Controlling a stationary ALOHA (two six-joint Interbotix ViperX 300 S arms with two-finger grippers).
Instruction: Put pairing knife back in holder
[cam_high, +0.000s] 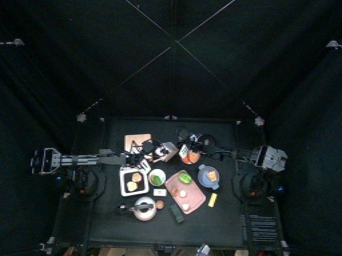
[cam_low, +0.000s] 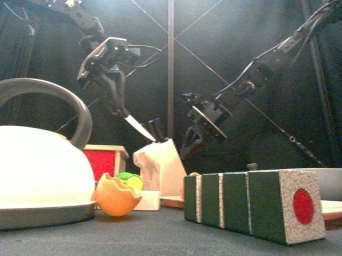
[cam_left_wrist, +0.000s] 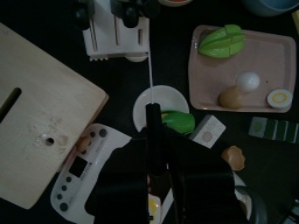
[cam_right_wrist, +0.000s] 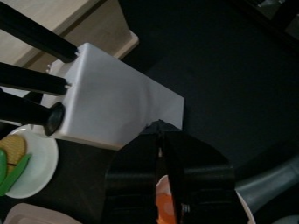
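Top view — small black table (cam_high: 114, 228), crowded; the white plastic knife-holder block with black handles sticking out (cam_high: 164, 152) stands near its middle, one arm reaching in from either side. Front view — left pincer (cam_low: 118, 102) grasps the silver-bladed paring knife (cam_low: 138, 128), blade slanting down, tip just above the holder and not yet in it; right pincer (cam_low: 198, 128) sits against the block's far side. Left wrist view: the knife runs edge-on out of the jaws, a tan wooden board (cam_left_wrist: 47, 114) below; right wrist view: jaws shut beside the block.
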